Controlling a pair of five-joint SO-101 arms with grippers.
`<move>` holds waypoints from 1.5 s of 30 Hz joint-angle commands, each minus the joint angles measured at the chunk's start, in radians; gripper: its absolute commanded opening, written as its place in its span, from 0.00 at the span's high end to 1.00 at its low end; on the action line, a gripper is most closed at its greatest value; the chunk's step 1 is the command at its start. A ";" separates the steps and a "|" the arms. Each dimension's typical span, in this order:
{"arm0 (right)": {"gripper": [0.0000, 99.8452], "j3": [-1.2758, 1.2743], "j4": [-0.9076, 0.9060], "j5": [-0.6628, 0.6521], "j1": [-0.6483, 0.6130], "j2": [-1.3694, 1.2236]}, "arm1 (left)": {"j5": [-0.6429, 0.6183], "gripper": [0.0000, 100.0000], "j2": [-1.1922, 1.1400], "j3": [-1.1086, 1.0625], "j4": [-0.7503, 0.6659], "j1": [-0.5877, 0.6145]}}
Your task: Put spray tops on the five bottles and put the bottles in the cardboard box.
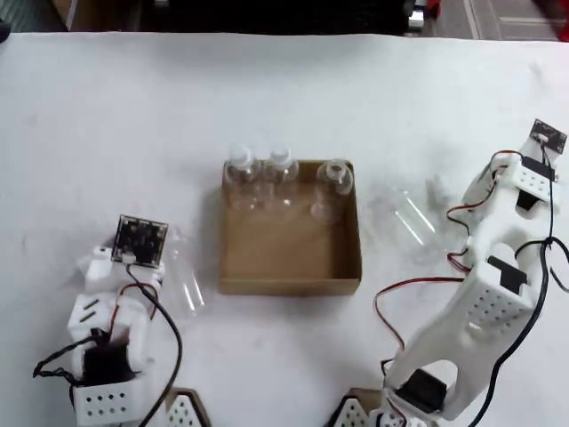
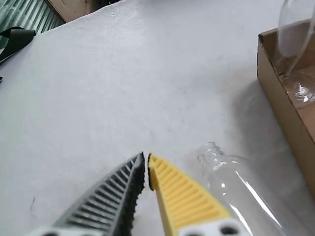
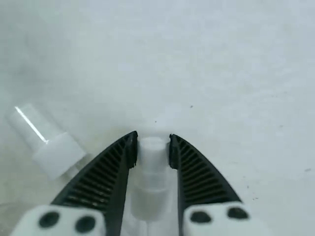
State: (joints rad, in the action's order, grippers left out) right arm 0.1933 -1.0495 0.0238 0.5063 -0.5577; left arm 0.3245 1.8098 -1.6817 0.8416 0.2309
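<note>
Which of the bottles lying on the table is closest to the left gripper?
The bottle lying left of the cardboard box, right beside the left gripper; the other lying bottle is across the box.

High cam's fixed above, looking down over the whole counter [image 1: 133, 107]. Wrist cams sit close over it, angled forward. Left one and high cam share the box [image 1: 289, 283].

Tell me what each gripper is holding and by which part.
The right gripper holds a spray top by its narrow end; the left gripper is shut on nothing.
</note>
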 commanded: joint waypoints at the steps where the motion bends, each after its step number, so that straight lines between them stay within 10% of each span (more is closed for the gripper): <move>1: 0.98 0.084 -0.062 0.005 0.038 0.122 | 0.014 0.98 0.010 0.005 -0.028 -0.010; 12: 0.98 0.261 -0.297 0.005 0.053 0.530 | 0.014 0.98 0.010 0.005 -0.028 -0.010; 22: 0.98 0.272 -0.291 0.005 -0.242 0.998 | 0.014 0.98 0.010 0.005 -0.026 -0.010; 32: 0.98 0.121 -0.136 0.005 -0.654 1.158 | 0.015 0.98 0.010 -0.006 -0.031 -0.010; 45: 0.98 -0.387 0.476 0.006 -0.694 1.167 | 0.017 0.98 0.010 -0.009 -0.034 -0.010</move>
State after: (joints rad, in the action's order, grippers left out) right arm -0.1734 -0.6843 0.0238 -0.1811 0.5823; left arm 0.3307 1.8098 -1.6924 0.8370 0.2309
